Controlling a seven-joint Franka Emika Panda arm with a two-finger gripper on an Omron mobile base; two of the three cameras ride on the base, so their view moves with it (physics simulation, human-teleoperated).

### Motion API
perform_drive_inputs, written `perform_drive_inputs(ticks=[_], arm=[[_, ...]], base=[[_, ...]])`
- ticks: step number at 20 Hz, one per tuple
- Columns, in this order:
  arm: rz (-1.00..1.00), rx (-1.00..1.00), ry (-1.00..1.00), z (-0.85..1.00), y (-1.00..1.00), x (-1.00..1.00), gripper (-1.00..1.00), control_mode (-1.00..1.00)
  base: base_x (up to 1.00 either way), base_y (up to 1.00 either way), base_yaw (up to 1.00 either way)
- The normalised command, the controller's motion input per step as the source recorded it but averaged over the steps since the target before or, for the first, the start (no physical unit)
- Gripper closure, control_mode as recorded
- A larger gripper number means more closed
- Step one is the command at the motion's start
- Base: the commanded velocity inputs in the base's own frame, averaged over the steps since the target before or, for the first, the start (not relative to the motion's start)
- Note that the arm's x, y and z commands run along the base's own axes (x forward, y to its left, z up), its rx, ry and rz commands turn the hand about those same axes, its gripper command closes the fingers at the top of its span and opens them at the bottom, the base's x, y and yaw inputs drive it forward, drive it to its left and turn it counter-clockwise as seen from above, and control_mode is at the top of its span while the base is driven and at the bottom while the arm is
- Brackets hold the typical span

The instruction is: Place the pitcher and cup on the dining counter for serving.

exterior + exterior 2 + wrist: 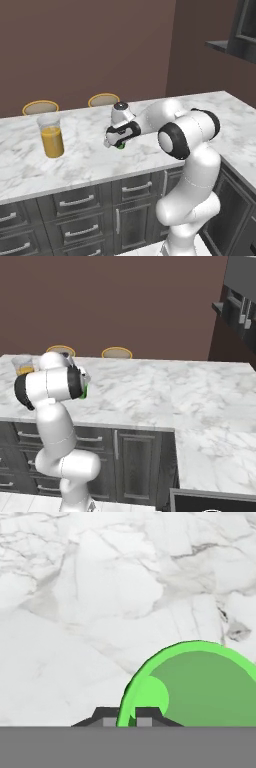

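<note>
The pitcher (51, 136), clear with orange liquid, stands on the dining counter (90, 162) at the left, well apart from the hand; its top peeks out behind the arm (22, 364). My gripper (117, 143) hangs low over the counter's middle, shut on the rim of the green cup (120, 145). From the hand camera the cup (200, 687) is seen from above, its rim pinched between the two fingertips (107, 718), with marble (100, 587) below. A green sliver of the cup (85, 390) shows beside the wrist. Whether the cup touches the counter I cannot tell.
Two tan-rimmed stools (40, 107) (103, 100) stand behind the counter. Dark drawers (75, 202) run under its front. The marble top turns a corner toward me on the right (215, 451). A dark wall cabinet (242, 30) hangs at the upper right.
</note>
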Motion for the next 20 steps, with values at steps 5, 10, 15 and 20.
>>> perform_drive_inputs(ticks=[5,10,15,20], arm=[[0.00,0.00,0.00,-0.29,0.00,0.03,1.00,-1.00],[0.00,0.00,0.00,-0.04,0.00,0.00,-1.00,-1.00],[0.00,0.00,0.00,0.04,0.00,0.01,-1.00,-1.00],[-0.01,0.00,0.00,0.38,0.00,-0.01,-1.00,-1.00]], base=[[0.00,0.00,0.00],[0.00,0.00,0.00],[0.00,0.00,0.00],[0.00,0.00,0.00]])
